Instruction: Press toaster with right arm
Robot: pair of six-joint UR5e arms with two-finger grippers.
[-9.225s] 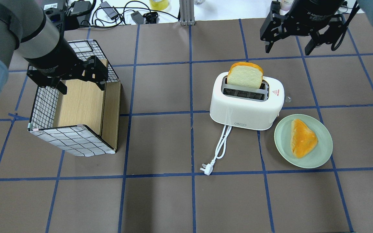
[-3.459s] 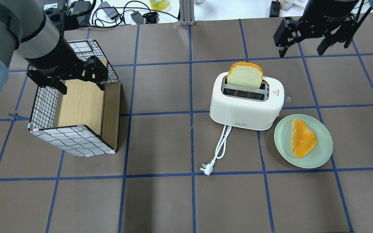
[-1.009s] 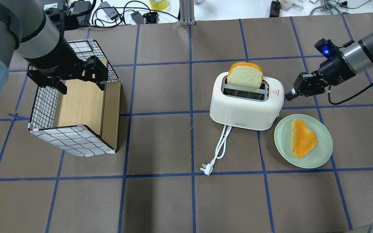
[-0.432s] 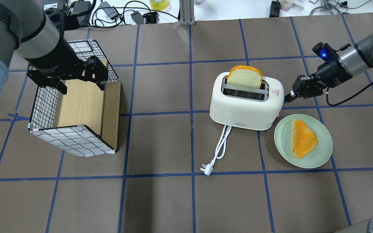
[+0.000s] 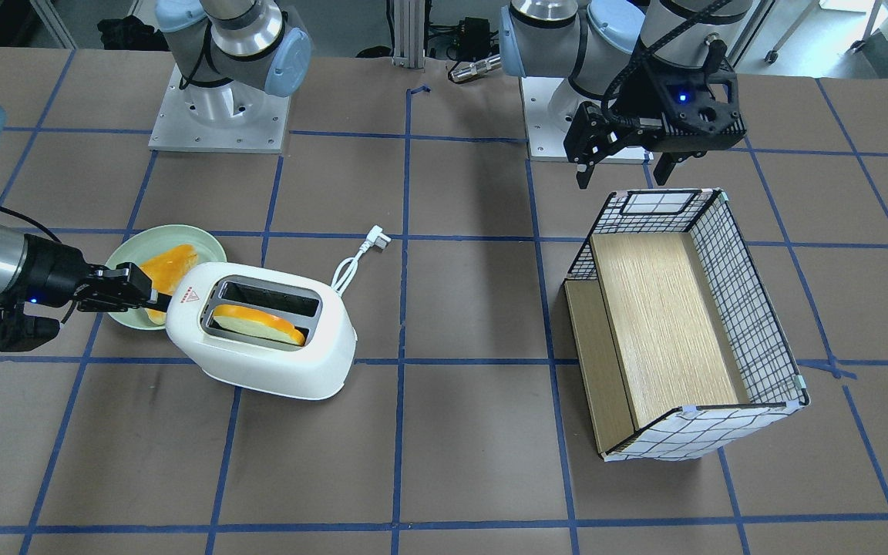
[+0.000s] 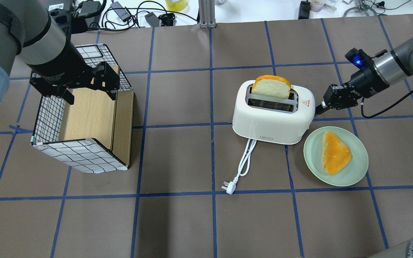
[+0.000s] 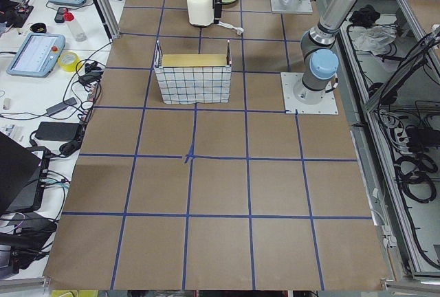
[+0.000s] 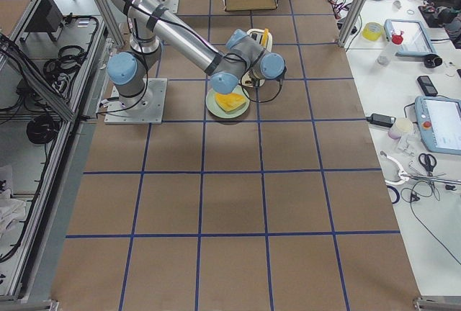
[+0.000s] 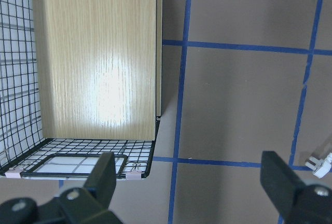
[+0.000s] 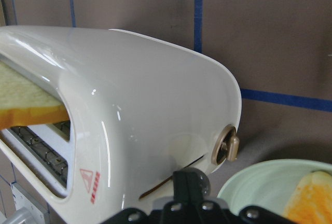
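Note:
The white toaster [image 6: 273, 118] stands right of the table's middle, and it also shows in the front view [image 5: 259, 351]. A bread slice [image 6: 271, 87] sticks up out of its far slot. My right gripper [image 6: 319, 108] is shut, with its fingertips against the lever slot on the toaster's right end. In the right wrist view the shut gripper [image 10: 191, 178] touches that slot just beside the round knob [image 10: 228, 149]. My left gripper [image 6: 89, 95] is open and empty above the wire basket [image 6: 81, 154].
A pale green plate [image 6: 357, 172] with a bread slice [image 6: 335, 152] lies right next to the toaster, under my right wrist. The toaster's white cord and plug [image 6: 229, 187] trail toward the robot. The basket [image 5: 745, 285] has a wooden floor.
My right gripper came down from the far right, shut, and reached the toaster's right end. Over the last second it pushed down there and the bread slice sank lower. The left arm stayed still.

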